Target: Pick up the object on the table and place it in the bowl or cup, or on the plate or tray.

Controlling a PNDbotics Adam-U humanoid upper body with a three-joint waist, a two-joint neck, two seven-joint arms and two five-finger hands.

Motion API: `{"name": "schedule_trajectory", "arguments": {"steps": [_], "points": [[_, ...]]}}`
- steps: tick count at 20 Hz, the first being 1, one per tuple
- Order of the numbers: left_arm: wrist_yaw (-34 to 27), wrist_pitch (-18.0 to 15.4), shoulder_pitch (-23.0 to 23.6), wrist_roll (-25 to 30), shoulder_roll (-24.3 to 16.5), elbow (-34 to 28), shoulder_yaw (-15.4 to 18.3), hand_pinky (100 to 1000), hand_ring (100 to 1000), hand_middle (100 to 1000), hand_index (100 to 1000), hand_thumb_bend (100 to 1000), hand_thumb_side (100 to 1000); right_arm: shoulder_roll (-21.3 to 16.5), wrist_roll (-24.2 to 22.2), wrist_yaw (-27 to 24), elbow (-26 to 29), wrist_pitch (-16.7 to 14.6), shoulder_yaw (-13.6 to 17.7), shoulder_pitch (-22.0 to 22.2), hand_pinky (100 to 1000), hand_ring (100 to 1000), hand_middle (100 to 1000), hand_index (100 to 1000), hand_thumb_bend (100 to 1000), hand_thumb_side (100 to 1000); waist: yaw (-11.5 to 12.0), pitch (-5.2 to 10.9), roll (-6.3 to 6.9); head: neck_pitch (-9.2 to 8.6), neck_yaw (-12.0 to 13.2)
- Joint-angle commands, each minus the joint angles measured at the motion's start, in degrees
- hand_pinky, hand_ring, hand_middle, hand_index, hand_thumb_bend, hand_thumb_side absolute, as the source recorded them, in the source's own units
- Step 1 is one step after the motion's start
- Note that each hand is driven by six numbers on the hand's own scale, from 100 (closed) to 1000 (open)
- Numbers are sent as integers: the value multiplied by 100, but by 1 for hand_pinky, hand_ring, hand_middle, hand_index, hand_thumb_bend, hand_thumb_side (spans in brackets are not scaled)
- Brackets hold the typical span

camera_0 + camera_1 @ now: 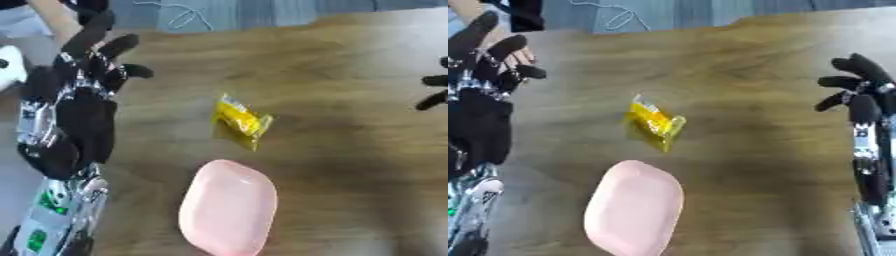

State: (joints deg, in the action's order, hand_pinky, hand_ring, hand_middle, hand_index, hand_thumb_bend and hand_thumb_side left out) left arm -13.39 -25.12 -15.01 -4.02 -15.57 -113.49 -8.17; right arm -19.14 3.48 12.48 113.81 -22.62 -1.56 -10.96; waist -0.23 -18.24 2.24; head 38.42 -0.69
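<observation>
One pink rounded-square tray [228, 207] at worktop [350, 165] near edge, one yellow packet [240, 120] just beyond, print unreadable, left hand [83, 107] spread at left edge, right hand [866, 97] fingers relaxed at right edge.

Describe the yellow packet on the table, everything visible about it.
The yellow packet is a small, crinkled, glossy wrapper, plastic by its look, bright yellow with paler edges. It lies flat and askew near the middle of the wooden table, just beyond the pink tray and apart from it. Nothing touches it; both hands are off to the sides.
</observation>
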Motion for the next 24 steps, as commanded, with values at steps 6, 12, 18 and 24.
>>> {"name": "schedule_trajectory", "arguments": {"steps": [6, 12, 18, 24], "points": [[61, 47, -3, 6, -133, -110, -6, 612, 830, 875, 853, 100, 928, -1259, -369, 57, 78, -481, -359, -257, 447, 660, 760, 854, 100, 890, 55, 159, -119, -291, -208], [52, 51, -76, 39, -153, -110, -35, 612, 830, 874, 852, 100, 927, -1953, -453, 453, 78, -624, -468, -398, 451, 659, 760, 825, 100, 930, 162, 115, -155, -415, -193], [43, 55, -47, 47, -153, -110, -39, 609, 829, 873, 850, 100, 928, -2336, -683, 1662, 78, 469, -444, -761, 400, 603, 729, 774, 145, 860, 154, 96, -141, -355, -207], [40, 66, -17, 48, -161, -110, -46, 607, 828, 872, 849, 100, 930, -2521, -1201, 3466, 78, 1343, -620, -1253, 441, 608, 704, 689, 100, 1000, 155, 92, -153, -309, -199]]}}
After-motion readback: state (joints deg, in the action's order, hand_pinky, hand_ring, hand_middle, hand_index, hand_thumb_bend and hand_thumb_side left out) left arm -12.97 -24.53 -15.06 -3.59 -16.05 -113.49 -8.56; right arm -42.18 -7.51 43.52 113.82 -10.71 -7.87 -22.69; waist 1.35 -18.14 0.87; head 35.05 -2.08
